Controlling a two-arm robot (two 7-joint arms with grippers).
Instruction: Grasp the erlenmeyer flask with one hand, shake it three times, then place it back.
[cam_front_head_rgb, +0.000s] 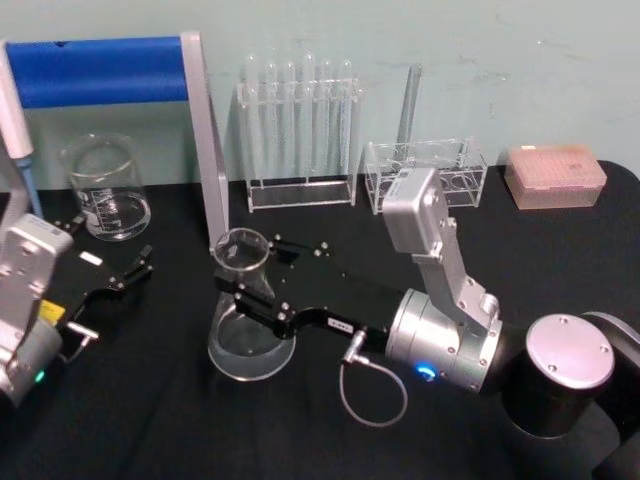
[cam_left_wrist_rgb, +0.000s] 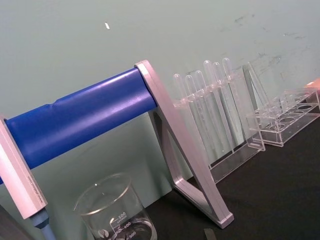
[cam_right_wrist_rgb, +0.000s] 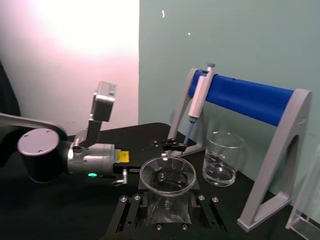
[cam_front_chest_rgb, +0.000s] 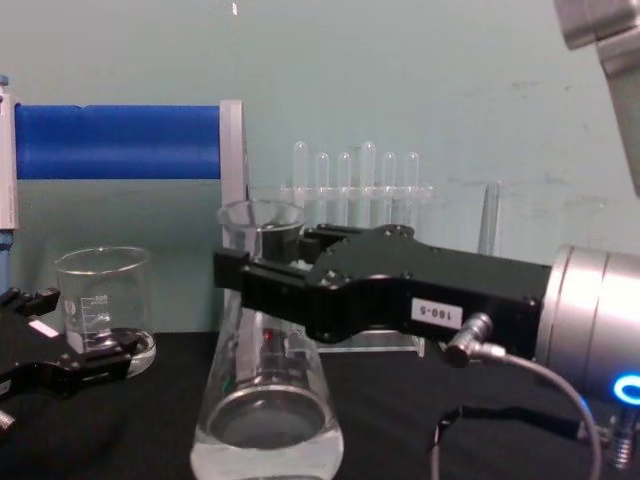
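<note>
The clear erlenmeyer flask (cam_front_head_rgb: 245, 342) is at the middle of the black table, with a little clear liquid in its wide base (cam_front_chest_rgb: 266, 425). My right gripper (cam_front_head_rgb: 248, 266), the bulky black hand with a white label and silver connector, reaches in from the right. It is shut on the flask's neck just under the flared rim (cam_right_wrist_rgb: 167, 161), one finger on each side. Whether the base rests on the table or hangs just above it I cannot tell. My left gripper (cam_front_head_rgb: 108, 262) sits open at the left edge, apart from the flask.
A glass beaker (cam_front_head_rgb: 105, 190) stands at the back left under a blue-barred pipette stand (cam_front_head_rgb: 110, 70). A rack of test tubes (cam_front_head_rgb: 300, 130), a second clear rack (cam_front_head_rgb: 425, 175) and a pink tip box (cam_front_head_rgb: 555, 175) line the back wall.
</note>
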